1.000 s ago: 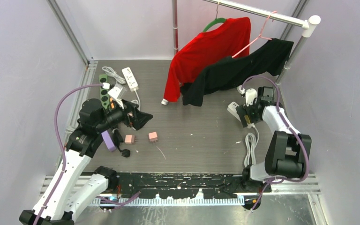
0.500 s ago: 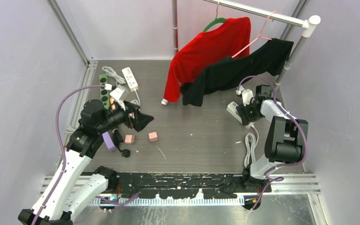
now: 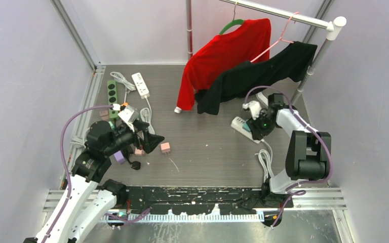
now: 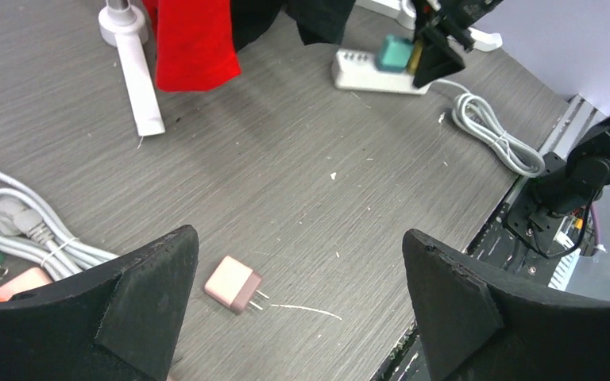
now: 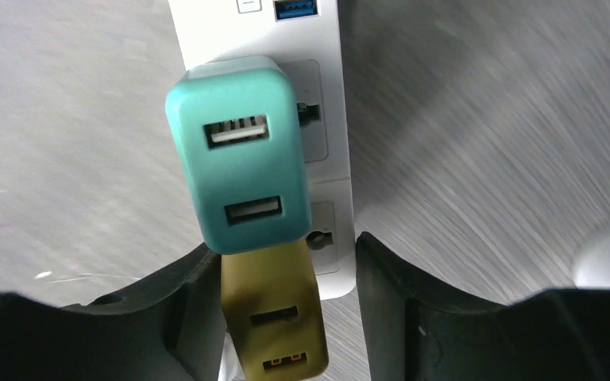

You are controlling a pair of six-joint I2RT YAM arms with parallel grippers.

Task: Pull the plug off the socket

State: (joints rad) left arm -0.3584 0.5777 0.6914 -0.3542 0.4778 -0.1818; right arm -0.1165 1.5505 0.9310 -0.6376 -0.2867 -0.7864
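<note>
right tool (image 5: 283, 266) narrowed around yellow plug (image 5: 274, 317)

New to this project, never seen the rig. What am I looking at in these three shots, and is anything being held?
Two robot arms, each with a two-finger gripper, stand at the near edge of a table. One picture looks down from above; the other two come from cameras on the wrists. The left gripper is open and empty above a pink adapter. The right gripper straddles a white power strip carrying a teal adapter and a yellow adapter; whether it grips yet is unclear. A red garment and a black garment hang from a rail at the back.
</note>
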